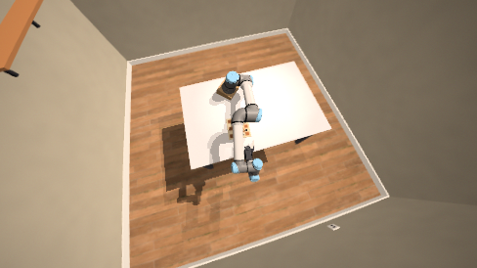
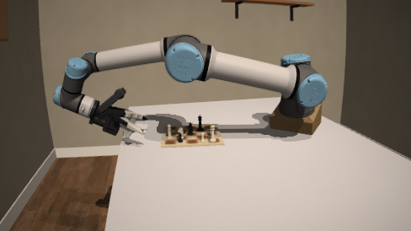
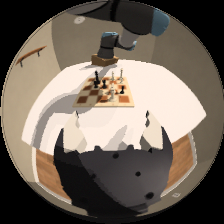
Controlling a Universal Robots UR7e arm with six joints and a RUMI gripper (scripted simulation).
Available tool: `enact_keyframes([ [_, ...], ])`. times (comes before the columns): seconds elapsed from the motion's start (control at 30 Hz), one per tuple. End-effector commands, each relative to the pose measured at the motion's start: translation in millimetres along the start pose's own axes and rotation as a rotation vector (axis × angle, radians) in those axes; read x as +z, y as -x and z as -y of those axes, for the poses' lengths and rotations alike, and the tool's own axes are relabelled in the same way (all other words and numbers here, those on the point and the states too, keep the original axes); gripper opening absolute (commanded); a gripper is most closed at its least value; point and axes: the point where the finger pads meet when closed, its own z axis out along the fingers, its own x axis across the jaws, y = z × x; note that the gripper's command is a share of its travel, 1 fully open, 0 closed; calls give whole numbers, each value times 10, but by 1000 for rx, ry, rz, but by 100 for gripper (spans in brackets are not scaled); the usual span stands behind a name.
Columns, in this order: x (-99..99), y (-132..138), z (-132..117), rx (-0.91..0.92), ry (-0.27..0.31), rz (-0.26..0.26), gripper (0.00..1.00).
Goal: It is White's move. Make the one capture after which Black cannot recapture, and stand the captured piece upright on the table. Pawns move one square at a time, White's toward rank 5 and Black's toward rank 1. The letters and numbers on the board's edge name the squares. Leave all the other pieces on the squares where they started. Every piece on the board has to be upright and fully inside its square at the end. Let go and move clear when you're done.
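The chessboard [image 1: 232, 135] [image 2: 191, 144] [image 3: 102, 105] lies on the table. A tall black piece [image 2: 200, 124] [image 3: 96, 78] stands toward the robot base. Another black piece [image 2: 190, 129] [image 3: 104, 84] is near the middle, and a smaller black piece [image 2: 180, 137] [image 3: 122, 89] stands near one side. A tall white piece [image 2: 169, 131] [image 3: 112, 93] stands near the gripper side. A white pawn [image 2: 202, 137] and a tall white piece [image 2: 212, 133] stand toward the base; another white piece partly overlaps it. My gripper [image 2: 145, 126] [image 3: 112, 110] is open and empty, tilted, beyond the board's edge. Square labels are unreadable.
The white table [image 1: 288, 96] [image 2: 253, 184] [image 3: 165, 100] carries the arm's wooden base block [image 2: 295, 122] [image 3: 104, 60] beyond the board. The arm reaches over the board from that base. A wall shelf [image 2: 269, 2] [image 3: 31, 54] is far off.
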Motion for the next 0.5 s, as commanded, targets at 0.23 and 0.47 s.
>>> enact_keyframes([
  [0.23, -17, 1, 30, 0, 2, 0, 100],
  [0.47, -144, 5, 298, 0, 1, 0, 100],
])
